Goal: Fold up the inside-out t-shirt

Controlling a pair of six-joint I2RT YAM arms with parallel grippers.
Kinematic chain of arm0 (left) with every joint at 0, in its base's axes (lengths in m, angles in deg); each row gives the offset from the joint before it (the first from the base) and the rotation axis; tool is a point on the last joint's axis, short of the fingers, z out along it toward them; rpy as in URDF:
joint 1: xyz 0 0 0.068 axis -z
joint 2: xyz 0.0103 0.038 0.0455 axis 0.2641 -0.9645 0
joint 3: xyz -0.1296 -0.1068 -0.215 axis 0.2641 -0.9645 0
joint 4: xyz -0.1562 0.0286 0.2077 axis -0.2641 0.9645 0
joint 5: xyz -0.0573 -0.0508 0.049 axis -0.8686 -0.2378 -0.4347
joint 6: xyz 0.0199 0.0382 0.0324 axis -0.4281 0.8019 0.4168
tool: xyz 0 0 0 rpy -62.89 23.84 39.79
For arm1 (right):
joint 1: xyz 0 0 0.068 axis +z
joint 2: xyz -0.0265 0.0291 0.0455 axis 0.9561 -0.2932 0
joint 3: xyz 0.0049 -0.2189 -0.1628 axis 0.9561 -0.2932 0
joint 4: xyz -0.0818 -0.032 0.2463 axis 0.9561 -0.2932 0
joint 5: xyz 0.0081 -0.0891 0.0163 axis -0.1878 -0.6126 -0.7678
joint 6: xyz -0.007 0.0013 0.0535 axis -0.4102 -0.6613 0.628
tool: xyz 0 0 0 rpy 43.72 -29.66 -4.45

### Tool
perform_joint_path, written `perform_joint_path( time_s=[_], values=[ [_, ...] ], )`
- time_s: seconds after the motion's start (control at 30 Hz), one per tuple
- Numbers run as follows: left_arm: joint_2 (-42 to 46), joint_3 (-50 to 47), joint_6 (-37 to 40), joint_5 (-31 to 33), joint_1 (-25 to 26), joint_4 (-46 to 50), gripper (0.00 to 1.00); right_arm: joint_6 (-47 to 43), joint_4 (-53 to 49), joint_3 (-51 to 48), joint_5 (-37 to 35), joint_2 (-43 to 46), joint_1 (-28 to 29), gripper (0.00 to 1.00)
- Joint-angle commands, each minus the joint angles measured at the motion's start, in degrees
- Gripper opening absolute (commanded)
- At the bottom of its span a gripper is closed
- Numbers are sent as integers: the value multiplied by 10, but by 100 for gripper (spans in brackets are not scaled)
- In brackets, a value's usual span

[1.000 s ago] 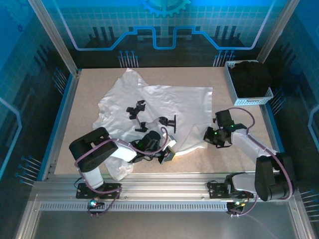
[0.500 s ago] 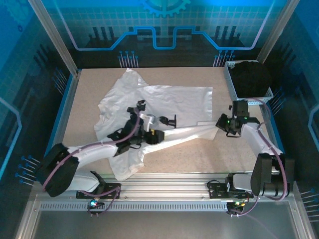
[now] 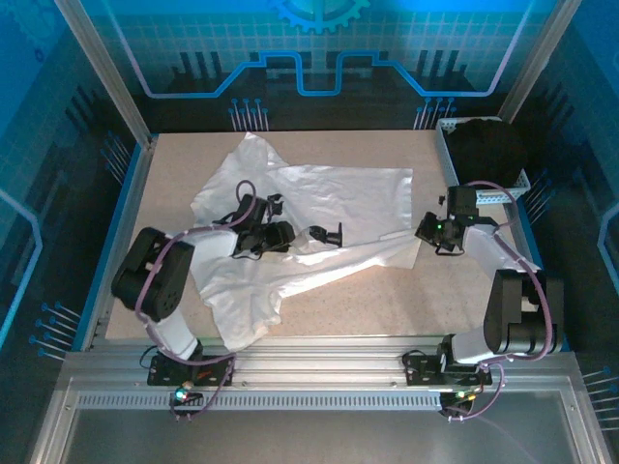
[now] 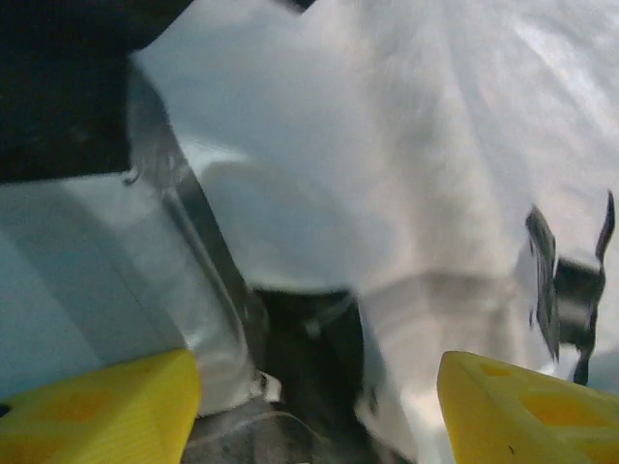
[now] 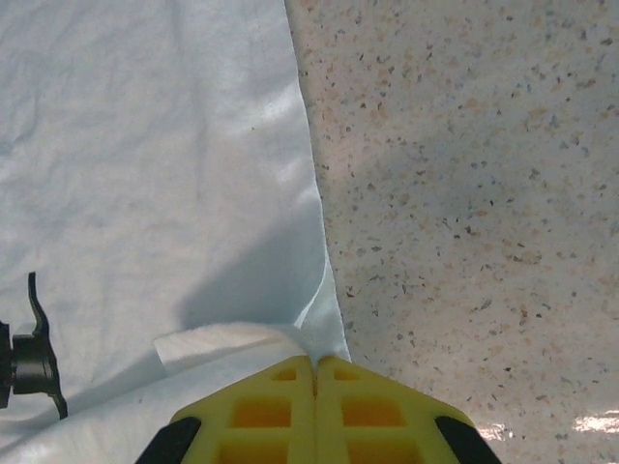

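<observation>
Folding is barely begun: the t-shirt lies rumpled on the tabletop, right fingers pinched shut on its hem, left fingers spread wide and empty.

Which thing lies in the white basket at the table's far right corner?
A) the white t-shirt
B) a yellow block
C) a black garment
C: a black garment fills the basket, while the white t-shirt lies spread on the table.
</observation>
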Motion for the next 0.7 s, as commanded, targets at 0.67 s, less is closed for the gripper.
perform_joint_path(
  time_s=[0.67],
  values=[
    [244,-94,18,201,115,245,70,-41,-26,28,-7,46,23,0]
  ],
)
